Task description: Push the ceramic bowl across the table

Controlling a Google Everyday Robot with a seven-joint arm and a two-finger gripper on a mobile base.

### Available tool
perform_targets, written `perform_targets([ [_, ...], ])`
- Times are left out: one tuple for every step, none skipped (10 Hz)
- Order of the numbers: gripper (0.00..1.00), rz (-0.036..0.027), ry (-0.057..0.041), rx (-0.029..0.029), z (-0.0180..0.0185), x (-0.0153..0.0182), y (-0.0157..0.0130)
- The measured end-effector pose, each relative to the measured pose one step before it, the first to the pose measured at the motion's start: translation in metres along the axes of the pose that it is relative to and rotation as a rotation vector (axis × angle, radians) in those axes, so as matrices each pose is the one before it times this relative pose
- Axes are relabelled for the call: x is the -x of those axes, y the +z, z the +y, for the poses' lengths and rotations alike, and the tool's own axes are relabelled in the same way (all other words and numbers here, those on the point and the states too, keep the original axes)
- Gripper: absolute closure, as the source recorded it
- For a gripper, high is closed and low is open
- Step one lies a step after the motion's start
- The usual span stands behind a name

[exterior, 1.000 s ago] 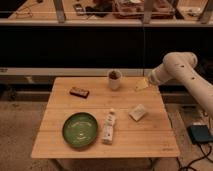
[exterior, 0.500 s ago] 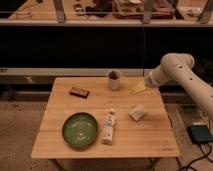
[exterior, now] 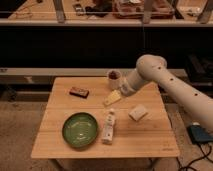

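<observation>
While the gripper (exterior: 112,98) hovers above the middle of the table (exterior: 155,142), well apart from the ceramic bowl (exterior: 80,130) by the near edge, I cannot tell how open it is. A low approach could knock the white bottle (exterior: 108,126) lying just beside the bowl, and a misdirected push could send the bowl overboard. No writing is legible.

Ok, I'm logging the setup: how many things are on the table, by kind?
Glossy green round ceramic bowl: 1
Small white cup with dark contents: 1
Dark brown flat rectangular block: 1
White bottle lying flat: 1
Pale square pad: 1
Total: 5
Pincer: over the light wooden table, beside the cup.
</observation>
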Motion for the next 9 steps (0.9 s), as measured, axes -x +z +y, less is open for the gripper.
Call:
perform_targets([
  [0.20,-0.00965,-0.04383,-0.02494,-0.02374,-0.01007,0.01451],
  [0.20,-0.00511,-0.01380,-0.00902,-0.00692,-0.00230,0.00543],
  [0.20,0.00230,0.00411,0.00318,0.00252,0.00187,-0.00189],
  [0.20,0.00000,-0.00149,-0.00006,-0.00023,-0.00028,-0.00001],
  [0.20,-0.00079,-0.00324,-0.00136,-0.00134,-0.00144,0.00090],
  [0.20,-0.00005,-0.00089,0.00431,0.00081,0.00104,-0.00100],
  [0.20,-0.00448,-0.00835,0.01103,0.00013,0.00092,0.00159],
  [0.20,-0.01624,-0.02330,0.01586,-0.00284,0.00116,0.00820],
  [0.20,-0.04415,-0.04182,0.01197,-0.00933,0.00507,0.02581],
])
